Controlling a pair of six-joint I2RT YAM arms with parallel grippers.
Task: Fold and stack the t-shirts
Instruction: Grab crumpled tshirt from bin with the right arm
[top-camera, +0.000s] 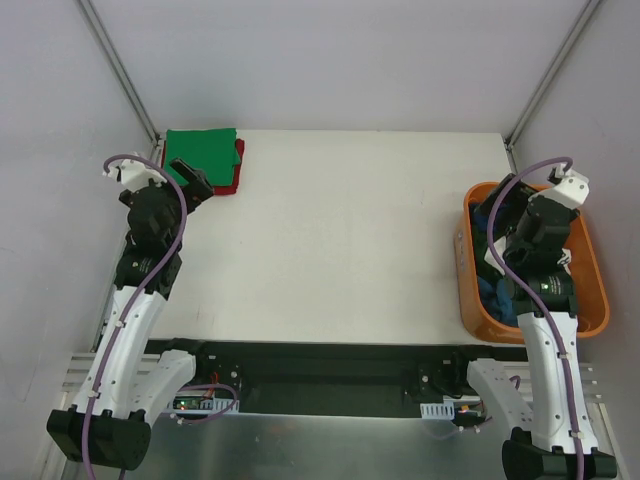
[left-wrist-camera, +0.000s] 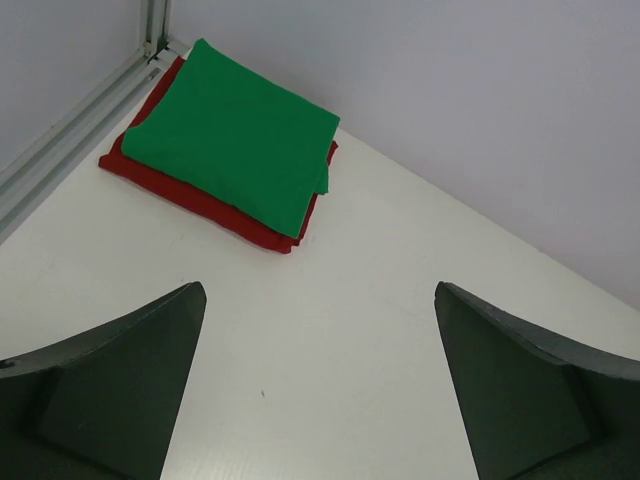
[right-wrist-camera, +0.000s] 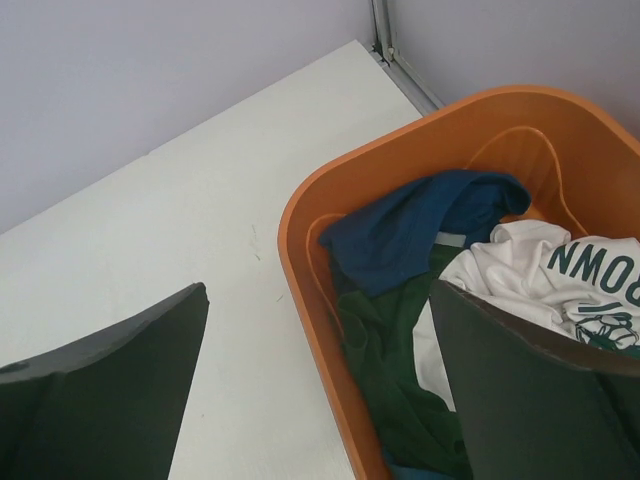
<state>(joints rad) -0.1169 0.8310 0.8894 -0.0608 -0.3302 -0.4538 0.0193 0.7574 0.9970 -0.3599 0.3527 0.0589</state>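
Observation:
A folded bright green t-shirt (top-camera: 200, 157) lies on a folded red t-shirt (top-camera: 231, 183) at the table's back left corner; both show in the left wrist view, green (left-wrist-camera: 235, 135) on red (left-wrist-camera: 200, 200). My left gripper (left-wrist-camera: 320, 385) is open and empty, above the table just in front of the stack. The orange tub (top-camera: 590, 310) at the right holds a blue t-shirt (right-wrist-camera: 420, 230), dark green cloth (right-wrist-camera: 400, 380) and the white printed t-shirt (right-wrist-camera: 545, 285), all unfolded. My right gripper (right-wrist-camera: 320, 385) is open and empty above the tub's left rim (right-wrist-camera: 310, 300).
Grey walls close in the table on the left, back and right, with metal rails in the back corners (top-camera: 125, 75). The bare white table top (top-camera: 340, 240) lies between the stack and the tub. The arm bases stand along the near edge.

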